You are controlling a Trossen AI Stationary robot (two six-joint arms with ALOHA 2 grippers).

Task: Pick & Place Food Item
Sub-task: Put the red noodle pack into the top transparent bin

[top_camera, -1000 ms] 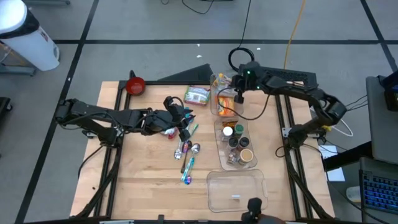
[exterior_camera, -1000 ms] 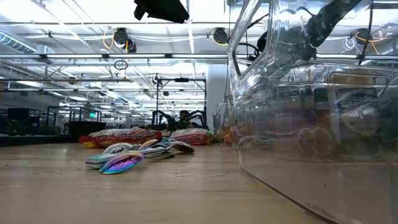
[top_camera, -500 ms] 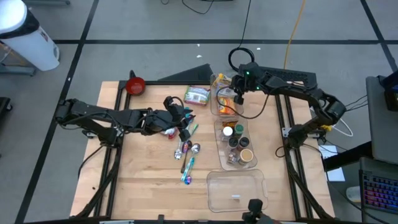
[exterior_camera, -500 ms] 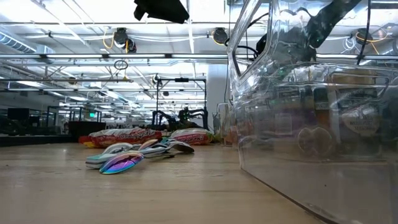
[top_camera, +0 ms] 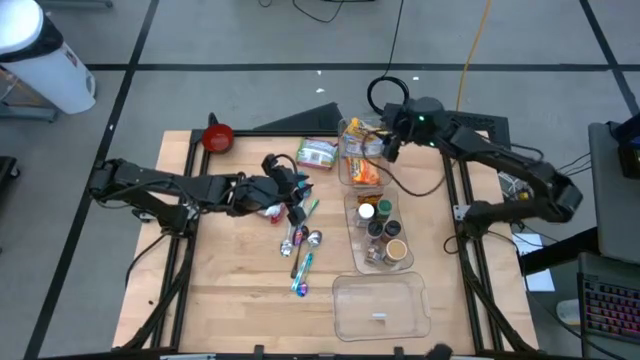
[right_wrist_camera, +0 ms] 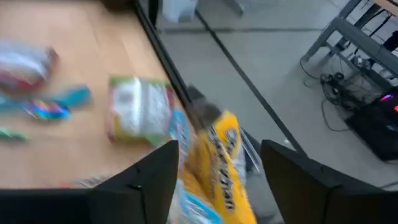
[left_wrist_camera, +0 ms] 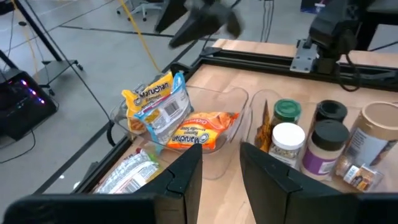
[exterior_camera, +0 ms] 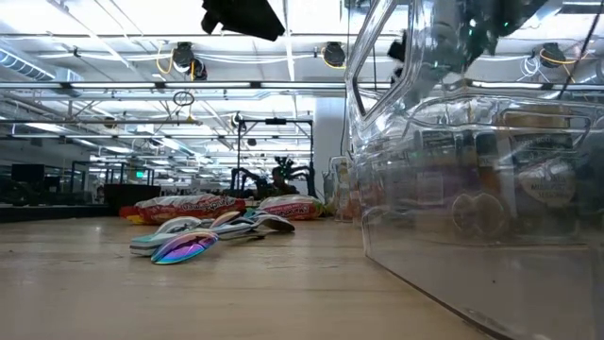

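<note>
A yellow-and-blue noodle packet point(top_camera: 355, 135) stands tilted in the clear bin point(top_camera: 345, 180) at the table's far edge, just right of centre. It leans on the bin's far wall above an orange noodle packet point(left_wrist_camera: 199, 130). My right gripper point(top_camera: 393, 140) hovers open just right of it, and the right wrist view shows the yellow packet point(right_wrist_camera: 227, 168) below the spread fingers. My left gripper point(top_camera: 292, 192) waits open mid-table over a red packet point(top_camera: 268, 210), with nothing between its fingers point(left_wrist_camera: 183, 177).
A green-and-white packet point(top_camera: 316, 153) lies left of the bin, and a red bowl point(top_camera: 217, 137) sits at the far left. Shiny spoons point(top_camera: 303, 245) lie mid-table. A clear tray of jars point(top_camera: 380, 230) and an empty clear bin point(top_camera: 380, 305) stand toward the near edge.
My right gripper has opened and let go of the yellow-and-blue noodle packet, which now leans inside the clear bin. The gripper has drawn back up and toward the table's right edge.
</note>
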